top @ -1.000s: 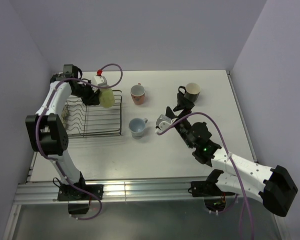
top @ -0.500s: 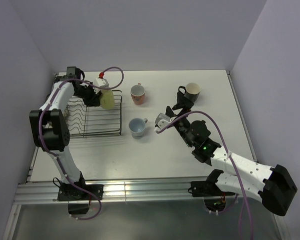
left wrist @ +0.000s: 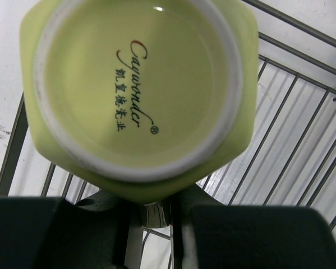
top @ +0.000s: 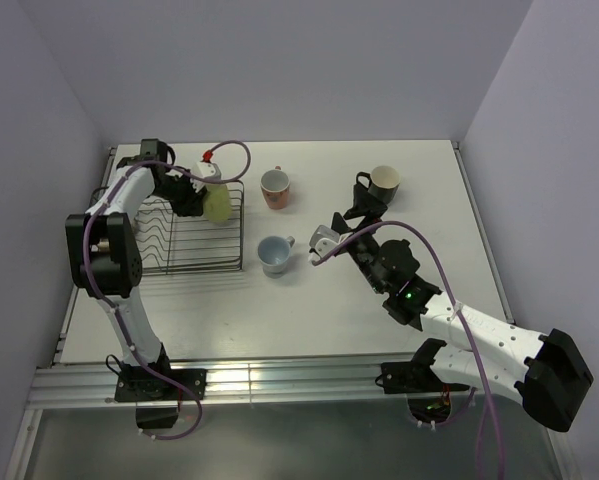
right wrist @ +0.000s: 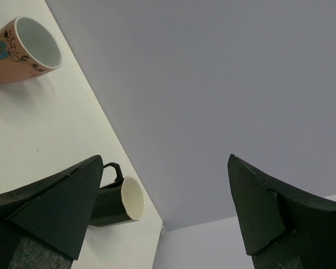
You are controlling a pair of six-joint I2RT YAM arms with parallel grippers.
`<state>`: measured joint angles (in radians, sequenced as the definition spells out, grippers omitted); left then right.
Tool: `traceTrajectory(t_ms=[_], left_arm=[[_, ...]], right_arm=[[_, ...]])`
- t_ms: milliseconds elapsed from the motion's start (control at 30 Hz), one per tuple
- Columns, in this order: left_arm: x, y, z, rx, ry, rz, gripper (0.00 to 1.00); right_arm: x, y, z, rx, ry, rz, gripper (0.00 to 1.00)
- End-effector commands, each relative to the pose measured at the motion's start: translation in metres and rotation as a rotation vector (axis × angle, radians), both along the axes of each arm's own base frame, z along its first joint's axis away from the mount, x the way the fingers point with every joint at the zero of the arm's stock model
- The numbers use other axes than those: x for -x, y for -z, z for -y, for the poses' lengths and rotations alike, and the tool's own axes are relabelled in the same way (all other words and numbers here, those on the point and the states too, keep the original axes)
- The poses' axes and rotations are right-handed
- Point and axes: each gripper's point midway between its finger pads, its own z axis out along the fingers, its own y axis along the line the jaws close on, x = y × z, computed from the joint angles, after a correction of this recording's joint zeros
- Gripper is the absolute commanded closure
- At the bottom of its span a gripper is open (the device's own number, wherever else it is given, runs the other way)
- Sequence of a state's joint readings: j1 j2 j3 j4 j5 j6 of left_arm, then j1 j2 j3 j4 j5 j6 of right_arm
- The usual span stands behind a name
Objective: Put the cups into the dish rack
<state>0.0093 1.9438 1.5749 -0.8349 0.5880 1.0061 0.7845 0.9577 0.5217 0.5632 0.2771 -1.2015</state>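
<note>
My left gripper (top: 193, 196) is shut on the pale yellow mug (top: 217, 205) and holds it over the far right corner of the dish rack (top: 179, 240). In the left wrist view the mug's printed base (left wrist: 137, 84) faces the camera, with the rack wires (left wrist: 302, 129) beneath. The pink patterned cup (top: 274, 187), the light blue mug (top: 275, 254) and the black mug (top: 383, 181) stand on the table. My right gripper (top: 362, 207) is open and empty, just left of the black mug (right wrist: 120, 202). The pink cup (right wrist: 22, 50) shows there too. No brown cups are in view.
The white table (top: 379, 300) ends at a wall close behind the black mug and at a metal rail in front. The rack lies at the table's left side.
My left gripper has carried the yellow mug slightly right and nearer, lower over the rack's corner. The right arm has not moved.
</note>
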Motion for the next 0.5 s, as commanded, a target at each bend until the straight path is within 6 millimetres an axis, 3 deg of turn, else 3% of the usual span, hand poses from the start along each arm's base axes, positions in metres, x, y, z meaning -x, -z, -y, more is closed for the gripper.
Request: traceTrajectory(t_ms=[0, 467], left_arm=[[-0.011, -0.02, 0.022, 0.049, 0.072, 0.094, 1.0], [-0.014, -0.008, 0.033, 0.035, 0.077, 0.093, 1.0]], right_arm=[[-0.004, -0.023, 0.004, -0.049, 0.024, 0.034, 0.0], [-0.005, -0.019, 0.005, -0.051, 0.029, 0.019, 0.0]])
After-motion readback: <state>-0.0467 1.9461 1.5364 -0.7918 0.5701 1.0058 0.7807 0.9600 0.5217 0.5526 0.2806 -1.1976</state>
